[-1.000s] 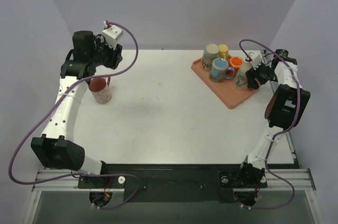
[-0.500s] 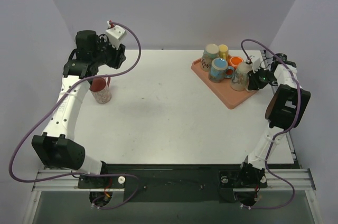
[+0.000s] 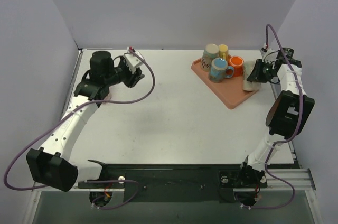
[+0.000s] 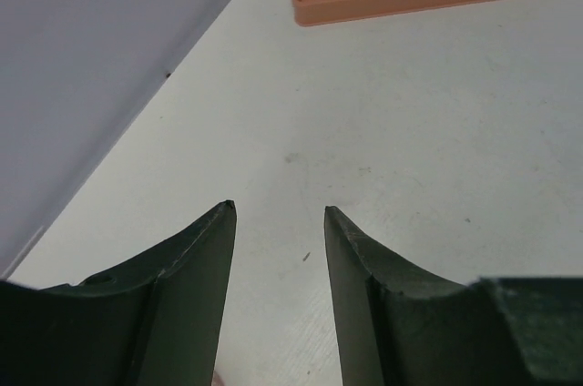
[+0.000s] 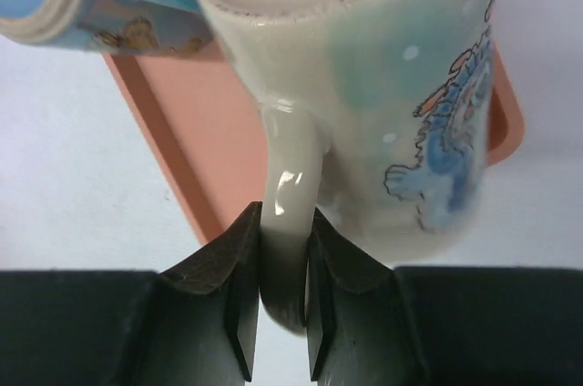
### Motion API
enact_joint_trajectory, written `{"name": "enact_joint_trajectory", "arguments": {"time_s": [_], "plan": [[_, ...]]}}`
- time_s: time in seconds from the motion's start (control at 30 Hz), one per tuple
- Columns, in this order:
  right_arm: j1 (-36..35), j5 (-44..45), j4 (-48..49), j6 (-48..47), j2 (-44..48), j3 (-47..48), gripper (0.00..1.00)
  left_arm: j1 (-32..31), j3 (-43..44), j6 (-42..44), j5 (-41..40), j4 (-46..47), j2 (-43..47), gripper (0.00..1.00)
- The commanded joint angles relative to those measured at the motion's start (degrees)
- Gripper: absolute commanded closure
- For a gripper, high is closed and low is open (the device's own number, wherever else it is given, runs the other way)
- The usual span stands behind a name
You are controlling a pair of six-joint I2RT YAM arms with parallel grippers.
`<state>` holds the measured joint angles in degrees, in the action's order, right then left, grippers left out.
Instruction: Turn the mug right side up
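A cream mug (image 5: 383, 86) with a blue drawing sits at the right edge of the orange tray (image 3: 229, 96). In the right wrist view its flat base faces away from me, and in the top view the same mug (image 3: 248, 82) shows as a pale shape. My right gripper (image 5: 284, 213) is shut on the mug's handle (image 5: 291, 177), one finger on each side. In the top view the right gripper (image 3: 259, 73) stands just right of the tray. My left gripper (image 4: 278, 207) is open and holds nothing, high over bare table (image 4: 437, 149). From above the left gripper (image 3: 138, 73) is left of centre.
Other mugs share the tray: a blue globe-patterned one (image 3: 219, 69), an orange one (image 3: 236, 64), a cream one with red print (image 3: 210, 54) and a small yellow one (image 3: 223, 50). The side wall (image 4: 100, 49) runs close on the left gripper's left.
My right gripper has shut on the cream mug's handle, and the mug has shifted toward the tray's right edge. The left arm has swung right.
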<state>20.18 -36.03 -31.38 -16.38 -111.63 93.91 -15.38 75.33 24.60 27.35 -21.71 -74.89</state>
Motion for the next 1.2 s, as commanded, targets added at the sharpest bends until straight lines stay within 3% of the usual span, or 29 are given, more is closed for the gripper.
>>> {"name": "enact_joint_trajectory", "arguments": {"time_s": [0.0, 0.13, 0.23, 0.4, 0.63, 0.83, 1.03, 1.17], "plan": [[0.03, -1.50, 4.91, 21.73, 7.48, -4.33, 1.00, -5.53, -6.94, 5.45, 2.35, 12.37, 5.80, 0.46], [0.03, 1.04, 9.03, 27.80, 12.40, -10.30, 1.00, -9.93, -14.59, 8.09, 0.25, 20.30, 10.11, 0.45], [0.20, 3.95, 10.54, 29.12, 12.94, -12.87, 1.00, -11.78, -16.70, 8.27, -1.07, 20.84, 11.08, 0.45], [0.47, -0.26, 12.65, 38.33, 12.75, -13.83, 1.00, -12.83, -17.41, 7.74, -1.78, 20.84, 11.96, 0.45], [-0.14, -0.62, 29.14, 54.25, 23.82, -24.36, 1.00, -16.70, -23.11, 9.14, -6.43, 29.86, 12.75, 0.44], [-1.20, -2.29, 43.21, 67.34, 24.53, -33.25, 1.00, -21.36, -29.62, 13.63, -9.60, 40.59, 10.91, 0.43], [-3.22, -1.05, 40.77, 66.73, 28.66, -33.52, 1.00, -26.27, -33.40, 13.90, -11.53, 49.66, 7.13, 0.43], [-3.66, -2.64, 50.61, 76.56, 31.82, -38.18, 1.00, -29.61, -34.72, 13.55, -11.97, 51.07, 5.64, 0.43]]}}
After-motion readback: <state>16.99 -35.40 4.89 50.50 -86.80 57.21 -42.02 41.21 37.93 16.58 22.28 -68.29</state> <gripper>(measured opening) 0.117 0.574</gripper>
